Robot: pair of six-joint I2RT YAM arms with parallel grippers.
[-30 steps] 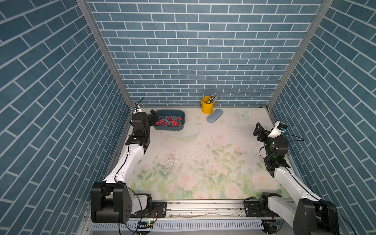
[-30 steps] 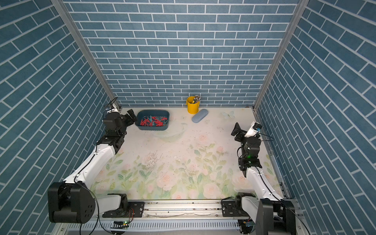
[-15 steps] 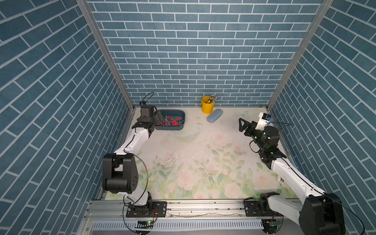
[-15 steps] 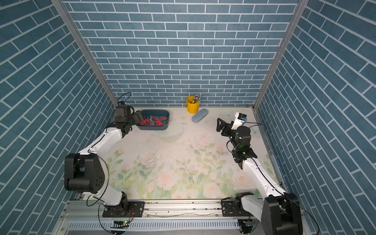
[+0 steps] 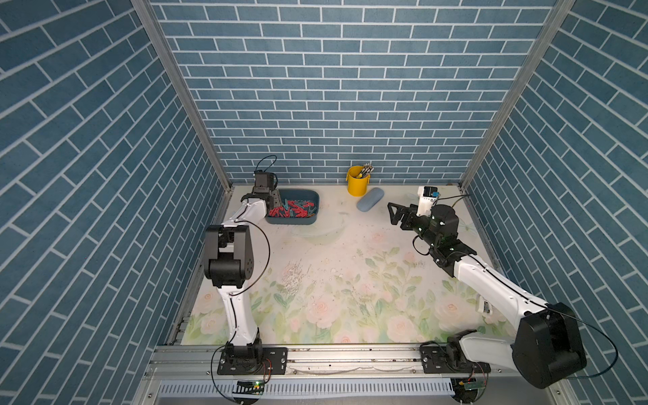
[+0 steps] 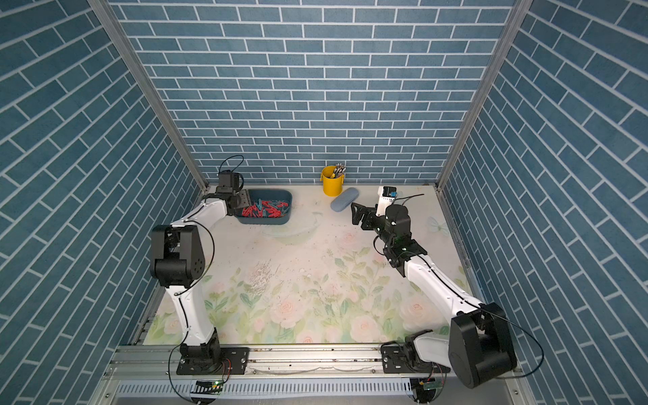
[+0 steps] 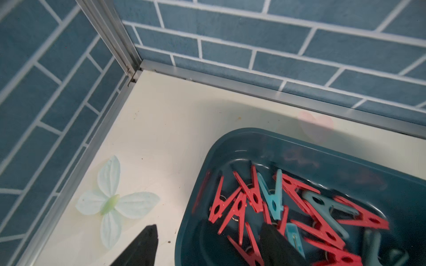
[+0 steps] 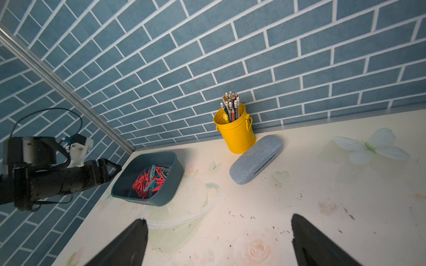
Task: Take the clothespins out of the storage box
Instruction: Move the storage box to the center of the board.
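Box place: the storage box point(image 5: 294, 221) point(image 6: 266, 220) sits in the far left corner of the table point(image 5: 350, 280), near the back wall point(image 5: 333, 105).
Box look: dark teal and shallow, with rounded corners and a flared rim.
Box axis: its long side runs parallel with the back wall in both top views.
Clip place: the clothespins point(image 5: 292, 208) all lie inside the box in a flat, overlapping jumble.
Clip look: mostly red, with a few light blue or grey-teal.
Clip heading: in the left wrist view the A-shapes point(image 7: 253, 198) point several ways. From above, many lie roughly along the box's length.
Left wrist view alone: metal spring rings point(image 7: 235, 217) between the clip legs. A pale four-petal flower point(image 7: 113, 200) lies on the table just beside the box's end.
Left gripper: the left gripper point(image 7: 208, 226) stands apart across the box's end wall, one jaw over the table and one above the clips. A gap shows at the rim, and nothing is gripped.
Right wrist view alone: the left gripper point(image 8: 113, 169) seen side-on at rim height. It also shows pencils point(image 8: 230, 103) in a yellow bucket point(image 8: 237, 135), with a light blue case point(image 8: 255, 159) just beside it.
Right gripper: the right gripper point(image 8: 218, 217) point(image 5: 394, 214) is spread wide and empty above bare table, well apart from the box.
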